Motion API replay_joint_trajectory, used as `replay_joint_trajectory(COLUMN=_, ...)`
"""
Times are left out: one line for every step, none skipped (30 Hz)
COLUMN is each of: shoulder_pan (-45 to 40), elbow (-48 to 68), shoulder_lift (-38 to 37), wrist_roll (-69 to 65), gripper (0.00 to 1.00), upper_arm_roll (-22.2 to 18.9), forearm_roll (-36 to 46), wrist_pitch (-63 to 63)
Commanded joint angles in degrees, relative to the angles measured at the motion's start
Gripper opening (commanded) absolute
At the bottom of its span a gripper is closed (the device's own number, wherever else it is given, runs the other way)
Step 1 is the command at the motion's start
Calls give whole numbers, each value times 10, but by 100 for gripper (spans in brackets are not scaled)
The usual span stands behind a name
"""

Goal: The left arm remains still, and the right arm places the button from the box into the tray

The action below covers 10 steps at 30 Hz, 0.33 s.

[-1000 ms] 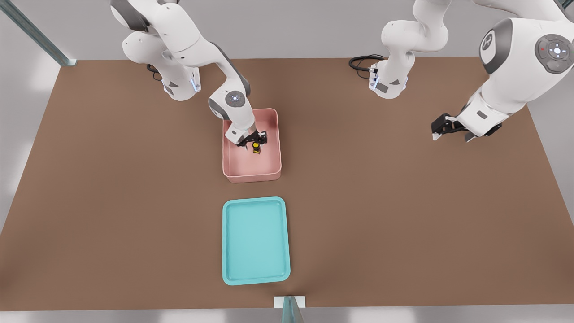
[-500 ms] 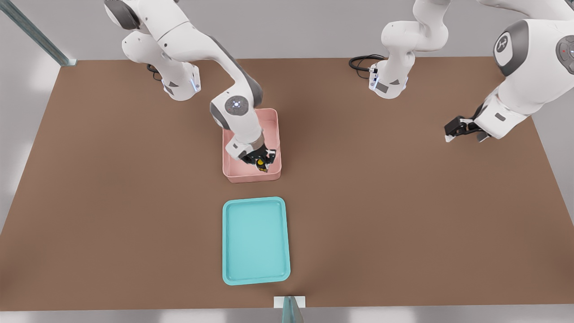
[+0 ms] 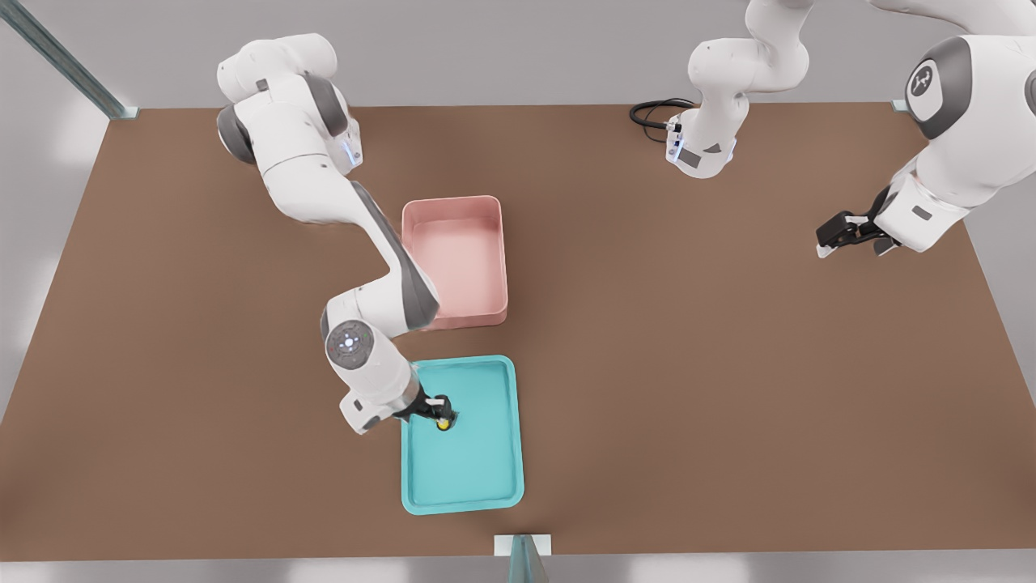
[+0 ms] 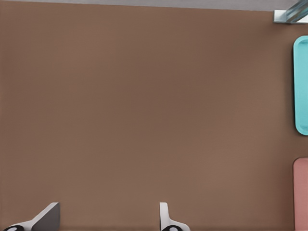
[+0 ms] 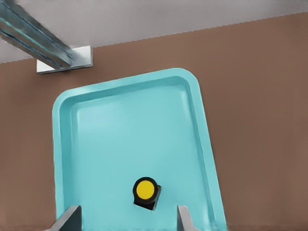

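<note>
The button, yellow cap on a dark body, lies on the floor of the teal tray in its far half, toward the front view's left. My gripper hangs just above it, open, with the button loose between the spread fingertips and touching neither. The tray fills the lower middle of the right wrist view. The pink box stands just beyond the tray and holds nothing. Edges of the tray and the box show in the left wrist view.
A metal post with a white bracket stands at the table's near edge just past the tray, and it also shows as the bracket in the right wrist view. A black cable coils at the back by the other arm's base.
My gripper lifted the button out of the pink box and carried it toward the near edge to the tray. The fingers, shut on the button before, now stand apart around it.
</note>
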Motion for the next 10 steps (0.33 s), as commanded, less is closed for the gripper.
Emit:
replay_joint_trajectory(shoulder_pan=-19, elbow=1, shoulder_lift=-103, wrist_roll=-202, gripper=100, upper_arm_roll=-7, forearm_roll=-31, wrist_pitch=-308)
replay_joint_trajectory(shoulder_pan=-60, elbow=1, shoulder_lift=-161, wrist_roll=-230, gripper=100, upper_arm_roll=-8, forearm_roll=-43, wrist_pitch=-378)
replay_joint_trajectory(shoulder_pan=-73, elbow=-19, shoulder_lift=-231, wrist_roll=-234, gripper=100, upper_arm_roll=-4, forearm_roll=-81, wrist_pitch=-412)
replay_joint_trajectory(shoulder_pan=-95, elbow=-28, shoulder_lift=-275, wrist_roll=-224, gripper=100, upper_arm_roll=-4, forearm_roll=-77, wrist_pitch=-439)
replay_joint_trajectory(shoulder_pan=-154, elbow=-33, shoulder_lift=-306, wrist_roll=-292, gripper=100, upper_arm_roll=-4, forearm_roll=-71, wrist_pitch=-463)
replay_joint_trajectory(shoulder_pan=-211, elbow=-44, shoulder_lift=-313, wrist_roll=-341, gripper=100, upper_arm_roll=-4, forearm_roll=-38, wrist_pitch=-459)
replay_joint_trajectory(shoulder_pan=-205, elbow=-84, shoulder_lift=-313, wrist_roll=-273, gripper=100, upper_arm_roll=-2, forearm_roll=-29, wrist_pitch=-427)
replay_joint_trajectory(shoulder_pan=-196, elbow=-91, shoulder_lift=-310, wrist_roll=-193, gripper=100, upper_arm_roll=1, forearm_roll=-31, wrist_pitch=-405)
replay_joint_trajectory(shoulder_pan=-197, elbow=-91, shoulder_lift=-306, wrist_roll=-191, gripper=100, upper_arm_roll=1, forearm_roll=-28, wrist_pitch=-398)
replay_joint_trajectory(shoulder_pan=-197, elbow=-92, shoulder_lift=-304, wrist_roll=-189, gripper=100, upper_arm_roll=2, forearm_roll=-28, wrist_pitch=-389)
